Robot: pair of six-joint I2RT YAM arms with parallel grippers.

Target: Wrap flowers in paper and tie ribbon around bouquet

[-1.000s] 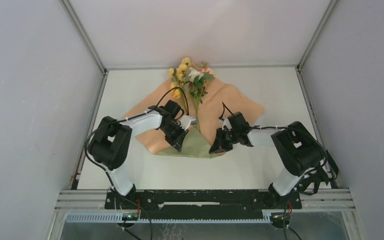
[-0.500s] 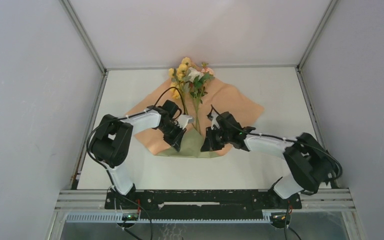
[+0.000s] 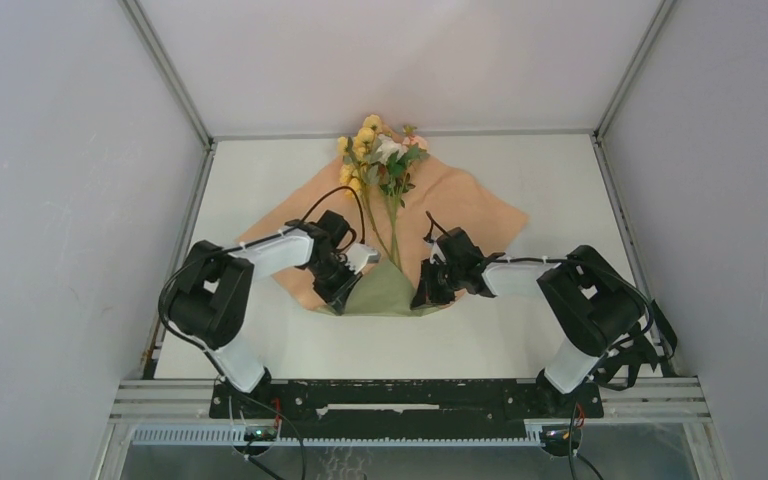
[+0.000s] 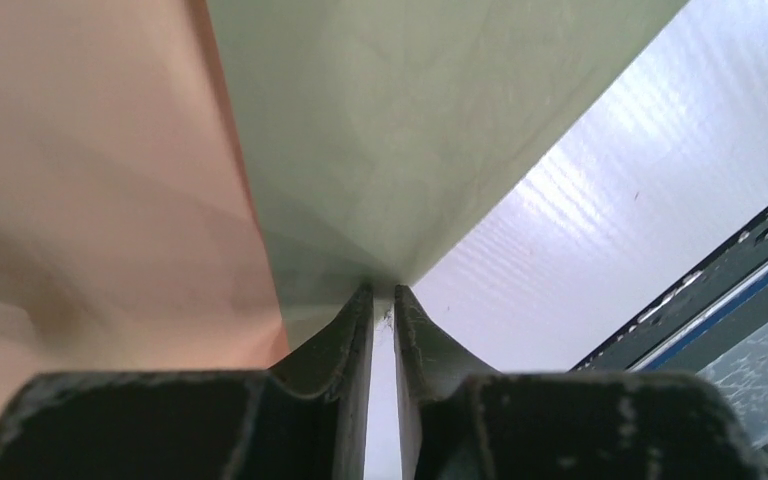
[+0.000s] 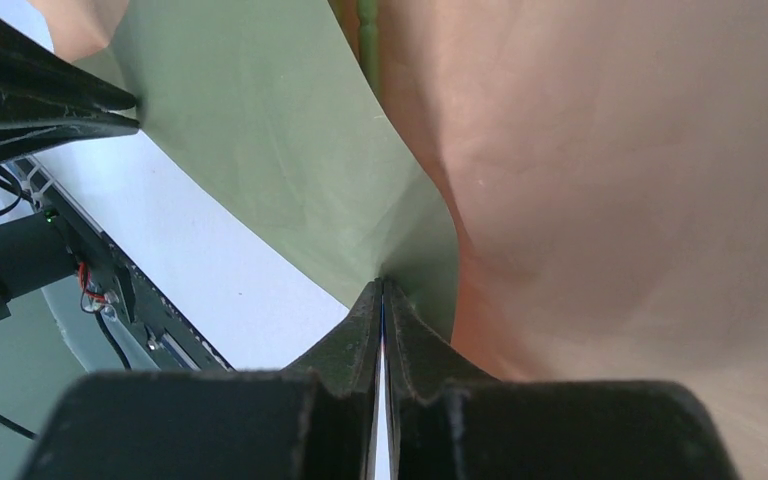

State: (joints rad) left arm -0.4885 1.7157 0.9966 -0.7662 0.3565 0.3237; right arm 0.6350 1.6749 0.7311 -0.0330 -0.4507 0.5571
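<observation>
The paper (image 3: 465, 205) is spread peach side up at frame centre, w/ its near edge folded over olive. The flowers (image 3: 380, 150) are laid along its mid-line, long axis top-to-bottom: blooms twd upper centre, stems twd the fold. The left gripper is slightly open at the fold's edge at lower left and the fold is pinched by the right gripper (image 5: 382, 283) at lower right, stems betw. them, neither arm clearly nearer.

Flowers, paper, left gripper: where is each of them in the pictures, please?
flowers (image 3: 378, 148): top external view, on the blooms.
paper (image 3: 470, 205): top external view, on its peach side.
left gripper (image 4: 383, 293): left wrist view, between its fingertips, at the paper's fold.
</observation>
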